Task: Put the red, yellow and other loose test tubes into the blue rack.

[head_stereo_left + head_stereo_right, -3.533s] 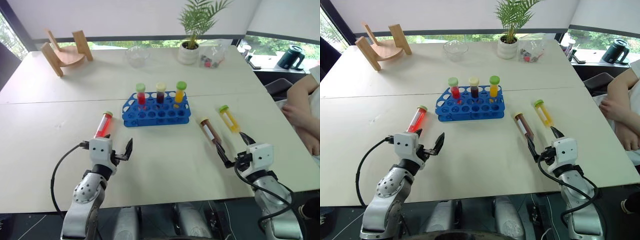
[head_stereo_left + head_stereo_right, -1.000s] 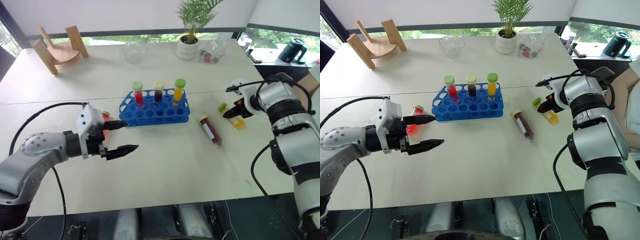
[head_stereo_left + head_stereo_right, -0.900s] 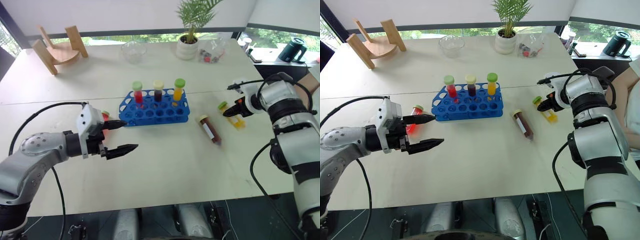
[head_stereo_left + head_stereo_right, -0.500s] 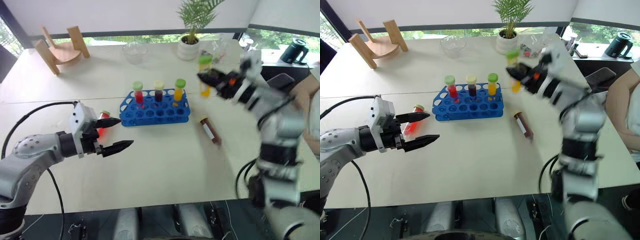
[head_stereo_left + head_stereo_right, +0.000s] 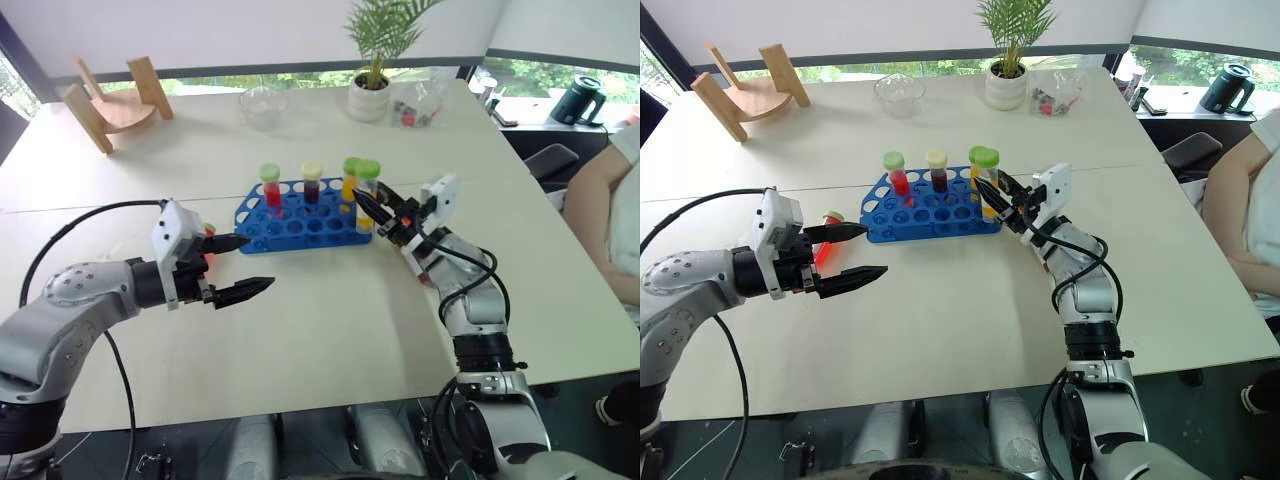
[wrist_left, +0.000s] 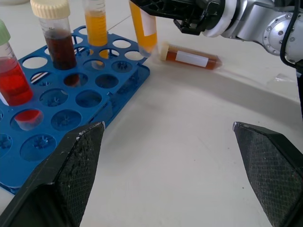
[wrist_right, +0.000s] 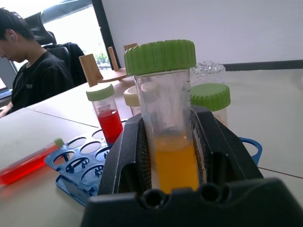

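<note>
Left gripper (image 5: 236, 268): nearest item, hovering above the table (image 5: 330, 330) in front of the rack's left end; fingers spread wide apart, nothing between them.
Red tube (image 5: 824, 248): lying flat on the table just behind the left gripper's upper finger, green cap toward the rack, a little apart from the rack's left end.
Brown tube (image 6: 189, 56): lying on its side on the table just beside the rack's right end, pale cap toward the rack, white label on its side.
Right gripper (image 5: 992, 199): at the rack's right end, fingers clamped on a yellow tube.
Yellow tube (image 5: 367, 196): green cap, orange-yellow liquid in its lower part, held upright with a slight lean; its bottom tip is at the rack's right front corner; whether it has entered a hole cannot be told.
Blue rack (image 5: 300, 213): middle of the table, four rows of round holes; the second row from the back holds three upright tubes.
Rack tube, left (image 5: 270, 186): green cap, red liquid.
Rack tube, middle (image 5: 312, 183): cream cap, dark brown liquid.
Rack tube, right (image 6: 96, 21): orange-yellow liquid, just behind the held yellow tube.
Glass bowl (image 5: 258, 103): clear, far side of the table.
Potted plant (image 5: 371, 96): white pot, far side, right of the bowl.
Wooden stand (image 5: 107, 102): curved, far left corner.
Person (image 5: 608, 215): seated at the table's right edge.
</note>
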